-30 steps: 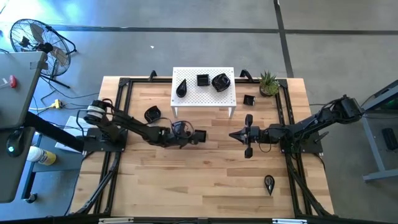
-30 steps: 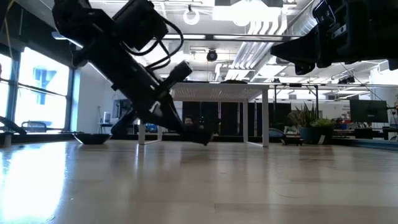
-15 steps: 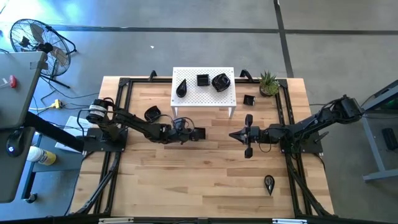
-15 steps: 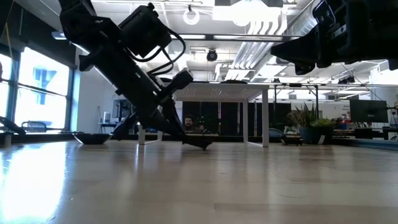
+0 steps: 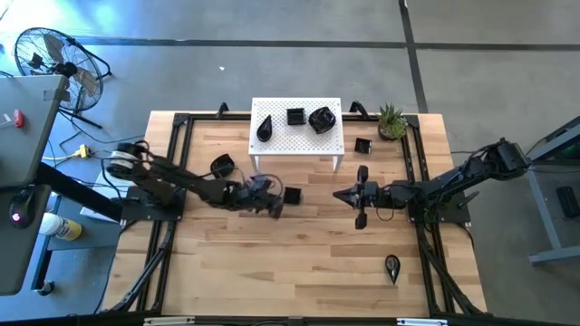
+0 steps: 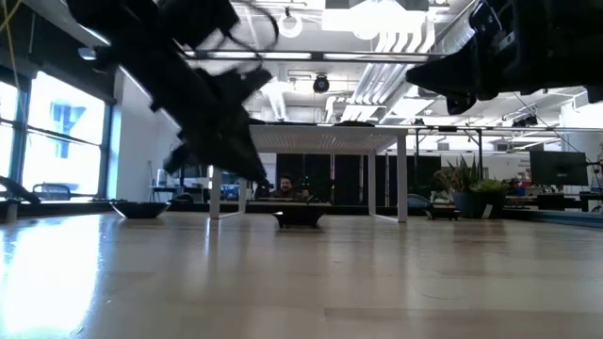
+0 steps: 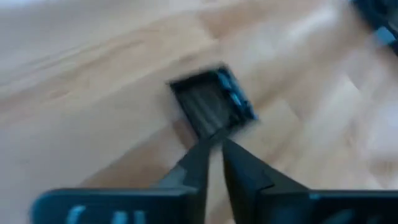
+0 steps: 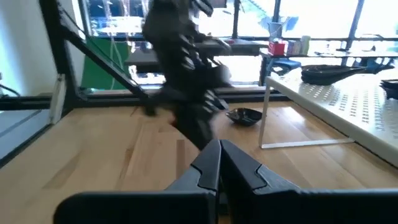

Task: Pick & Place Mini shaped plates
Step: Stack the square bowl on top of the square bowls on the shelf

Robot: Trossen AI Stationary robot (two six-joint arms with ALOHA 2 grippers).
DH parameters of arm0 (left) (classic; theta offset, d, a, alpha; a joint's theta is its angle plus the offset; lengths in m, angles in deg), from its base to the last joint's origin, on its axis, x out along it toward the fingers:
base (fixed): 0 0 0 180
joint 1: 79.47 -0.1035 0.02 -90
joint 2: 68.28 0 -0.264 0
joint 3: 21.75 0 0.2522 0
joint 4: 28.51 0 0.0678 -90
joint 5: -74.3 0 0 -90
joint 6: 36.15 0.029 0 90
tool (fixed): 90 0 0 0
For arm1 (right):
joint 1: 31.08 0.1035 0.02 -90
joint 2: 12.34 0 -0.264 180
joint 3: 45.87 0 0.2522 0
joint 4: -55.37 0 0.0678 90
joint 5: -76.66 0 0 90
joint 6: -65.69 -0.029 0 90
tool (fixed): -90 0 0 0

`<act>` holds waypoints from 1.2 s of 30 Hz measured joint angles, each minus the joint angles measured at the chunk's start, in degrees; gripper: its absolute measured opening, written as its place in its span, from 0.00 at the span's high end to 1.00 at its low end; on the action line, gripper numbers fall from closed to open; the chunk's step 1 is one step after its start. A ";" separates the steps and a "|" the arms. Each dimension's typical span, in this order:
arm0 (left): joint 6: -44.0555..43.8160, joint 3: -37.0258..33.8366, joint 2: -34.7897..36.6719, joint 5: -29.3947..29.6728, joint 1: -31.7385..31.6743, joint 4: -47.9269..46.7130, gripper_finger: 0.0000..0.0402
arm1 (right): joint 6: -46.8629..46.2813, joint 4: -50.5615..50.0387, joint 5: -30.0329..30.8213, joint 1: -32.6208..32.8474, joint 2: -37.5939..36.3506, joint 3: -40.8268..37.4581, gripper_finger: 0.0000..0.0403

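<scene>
The left gripper (image 5: 275, 206) hangs just beside a small square plate (image 5: 292, 195) that sits flat on the counter (image 5: 299, 263) in front of the white stand (image 5: 333, 145). In the left wrist view the plate (image 7: 211, 107) lies directly ahead of the jaws, just past their tips and not between them. The jaws stand slightly apart with a narrow gap, holding nothing. The plate is roughly square, so no long axis governs the approach; what matters is that one raised rim edge faces the fingertips (image 7: 200, 151), and the left arm is clearly the nearer one. The low view shows the plate (image 6: 300, 218) resting level on the wood.

The right gripper (image 5: 342, 196) waits well to the right of that plate, jaws pressed together and empty.

The plates are glossy black with shallow raised rims: a teardrop (image 5: 264, 129), a square (image 5: 295, 116) and a rounded one (image 5: 321, 119) rest on the stand's perforated top. A rounded dish (image 5: 221, 166) lies on the counter left of the stand, a small square (image 5: 362, 145) near the potted plant (image 5: 391, 120), and a leaf-shaped one (image 5: 391, 266) lies well apart at the near right. The counter is pale, smooth wood planking, so I judge thin rims will be hard to get under.
</scene>
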 joint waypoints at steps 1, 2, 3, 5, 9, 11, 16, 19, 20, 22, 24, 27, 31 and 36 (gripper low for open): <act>3.05 -0.54 1.36 0.56 1.07 0.39 0.93 | -0.12 -1.34 0.69 0.00 -0.02 0.73 0.99; 5.85 -1.12 2.76 1.29 2.20 1.62 0.96 | -0.34 -3.36 1.61 0.00 -0.02 1.76 0.99; 8.52 -2.08 4.51 2.20 3.27 2.49 0.98 | -0.67 -6.10 2.25 0.00 0.00 3.14 0.99; 13.42 -5.26 8.79 3.26 5.13 4.04 0.97 | -1.76 -13.48 3.99 0.00 0.35 6.83 1.00; 23.20 -13.56 15.56 1.97 7.18 14.30 0.99 | -4.67 -26.66 7.77 0.10 3.40 14.94 0.99; 27.54 -18.57 19.36 -0.13 7.46 19.99 0.99 | -5.90 -30.57 9.51 0.36 6.22 18.34 1.00; 36.83 -28.76 26.17 -4.90 7.22 32.29 0.99 | -9.49 -40.67 9.79 0.37 13.49 27.92 0.98; 40.71 -32.77 29.70 -6.88 6.17 35.98 1.00 | -12.52 -49.77 9.66 0.37 17.13 34.82 0.96; 41.76 -34.07 31.15 -7.28 5.42 36.31 1.00 | -13.32 -52.50 9.66 0.37 18.46 37.12 0.95; 43.40 -36.12 33.15 -8.15 3.61 38.23 1.00 | -13.67 -56.73 9.56 0.37 21.01 41.07 0.92; 45.54 -38.08 34.80 -9.75 1.22 41.08 1.00 | -13.37 -59.87 8.75 0.19 23.95 44.64 0.90; 48.58 -40.73 36.45 -13.58 -2.77 45.56 1.00 | -13.16 -63.57 5.89 -0.59 28.96 49.26 0.84; 49.86 -41.85 37.40 -19.32 -8.56 48.86 1.00 | -13.70 -70.26 4.48 -1.83 35.50 55.31 0.78; 49.83 -41.95 37.30 -25.28 -13.35 48.25 1.00 | -12.93 -76.63 3.74 -3.35 42.87 61.57 0.75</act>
